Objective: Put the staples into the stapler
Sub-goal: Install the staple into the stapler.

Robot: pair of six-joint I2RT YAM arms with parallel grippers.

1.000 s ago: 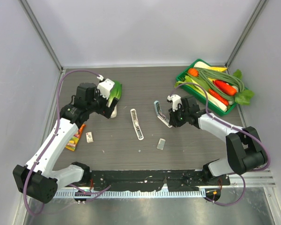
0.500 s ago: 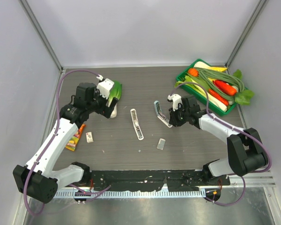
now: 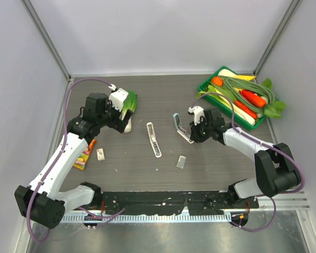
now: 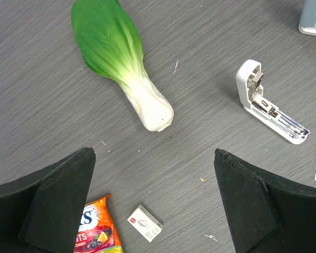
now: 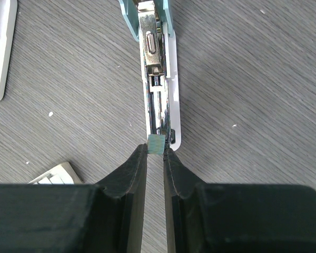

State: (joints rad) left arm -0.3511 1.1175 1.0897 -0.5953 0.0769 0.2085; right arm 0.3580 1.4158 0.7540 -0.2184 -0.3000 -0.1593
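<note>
The white stapler lies open on the dark table with its metal channel showing; its edge also shows in the right wrist view. The staples box lies near the left arm, below and between the wide-open fingers of my left gripper, which hangs high over the table. My right gripper is shut on a small strip of staples over the near end of the open blue-grey stapler right of the white one.
A bok choy lies ahead of the left gripper. An orange snack pack sits beside the staples box. A small grey piece lies near the table's front. A green tray of vegetables stands at the back right.
</note>
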